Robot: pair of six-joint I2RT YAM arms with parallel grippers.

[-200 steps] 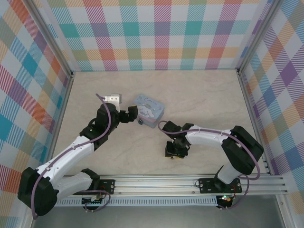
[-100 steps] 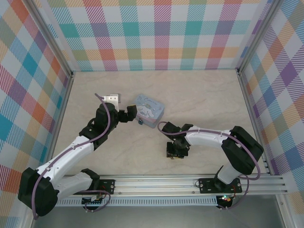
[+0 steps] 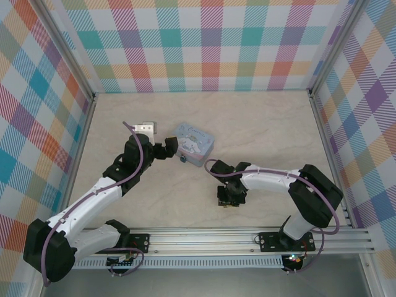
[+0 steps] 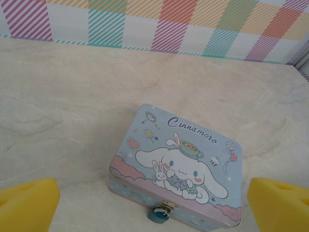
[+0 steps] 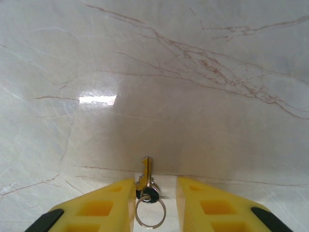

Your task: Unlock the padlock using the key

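The right gripper [image 3: 226,199] points down at the table [image 5: 203,96], a glossy pale marble-look surface with thin brown veins and a bright glare patch. Its blocky yellow fingers [image 5: 104,208], moulded with square recesses, stand a narrow gap apart. The key [image 5: 145,175] lies flat on the table in that gap: a small thin metal blade with a dark head, its tip pointing away from the gripper. A thin wire ring [image 5: 150,211] is threaded through the head and lies further back between the fingers. The key sits close against one finger and clear of the other, so the jaws are not clamped on it.

The left gripper [image 3: 168,148] is spread wide, and its two matte yellow pads [image 4: 26,203] sit at the lower corners of the wrist view. Straight ahead of it, between the pads, stands the tin [image 4: 183,145], a rounded rectangular box with a smooth pale-blue printed lid showing a white cartoon dog and cursive lettering. The padlock [image 4: 161,218] hangs from a small silvery clasp [image 4: 166,207] on the tin's side facing this gripper. It has a tiny rounded blue body, and nothing lies between it and the pads. In the top view the padlock is well apart from the right gripper. Plaid-patterned walls [image 4: 193,24] enclose the table.
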